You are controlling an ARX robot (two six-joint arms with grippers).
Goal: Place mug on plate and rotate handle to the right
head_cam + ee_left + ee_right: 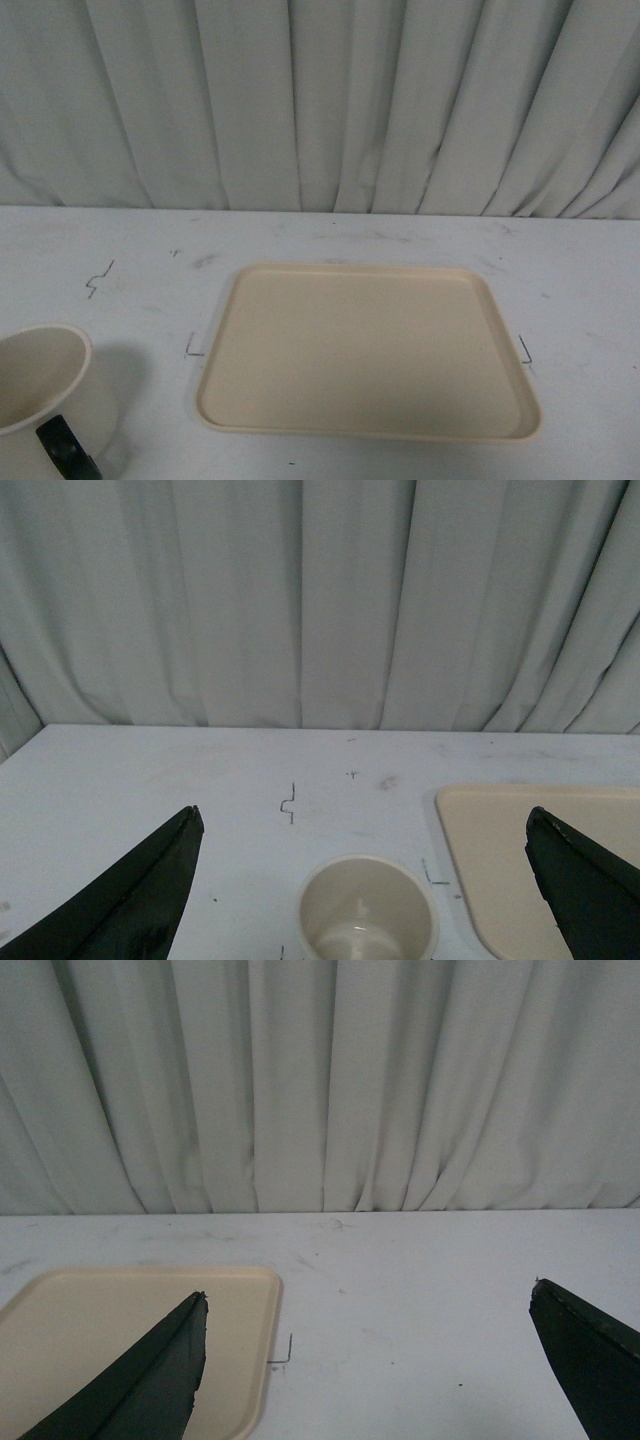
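**Standing off the plate: mug upright on the table, both pairs of fingers spread**

In the front view, the plate (365, 350) is lying flat on the white table (580, 270). The mug (45, 395) is standing upright on the table to the left of the plate, apart from it and level with its near left corner, partly cut off by the picture's edge. The handle (65, 450) is showing on the mug's near side, facing the camera. A pale curtain (320, 100) is hanging beyond the plate's far edge.

In the left wrist view, the left fingers (130, 900) are gaping wide apart and gripping nothing. The mug (368, 915) is sitting between them, mouth upward, near the plate (490, 860) with a strip of table between the two. The handle is not showing here.

In the right wrist view, the right fingers (140, 1380) are also spreading wide and holding nothing. One finger is overlapping the plate (100, 1330) near its corner, while the other is hanging over bare table well beyond the plate's edge. A small pen mark (285, 1352) is lying just beside that corner.
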